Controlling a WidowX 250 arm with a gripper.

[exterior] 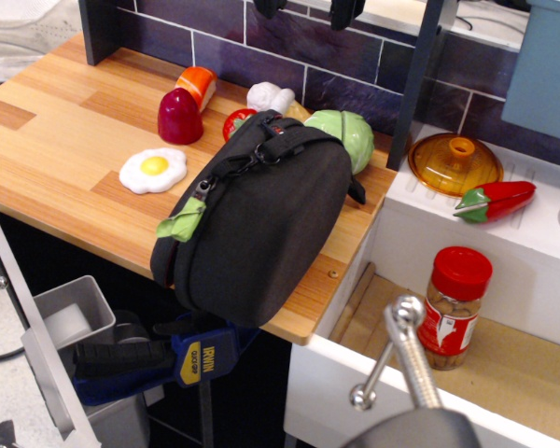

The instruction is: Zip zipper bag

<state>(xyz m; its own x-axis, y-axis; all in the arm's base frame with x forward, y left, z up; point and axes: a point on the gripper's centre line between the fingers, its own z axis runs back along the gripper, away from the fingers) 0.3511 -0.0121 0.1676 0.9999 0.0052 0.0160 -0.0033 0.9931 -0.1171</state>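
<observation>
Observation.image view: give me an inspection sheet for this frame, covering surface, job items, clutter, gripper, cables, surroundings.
Surface: wooden counter, bare at the left.
Job's things: black zipper bag lies at the counter's front edge, partly overhanging; green tab by the zipper; straps on top.
Clutter: toy fried egg, red toy, toy cabbage and other toy foods behind the bag; orange lid and toy chili pepper on the white unit; red-capped jar in the sink.
Grippers: open black fingertips at the top edge, empty.
Cables: nothing seen clearly.
Surroundings: purple tile wall; blue clamp under the counter; metal faucet.
</observation>
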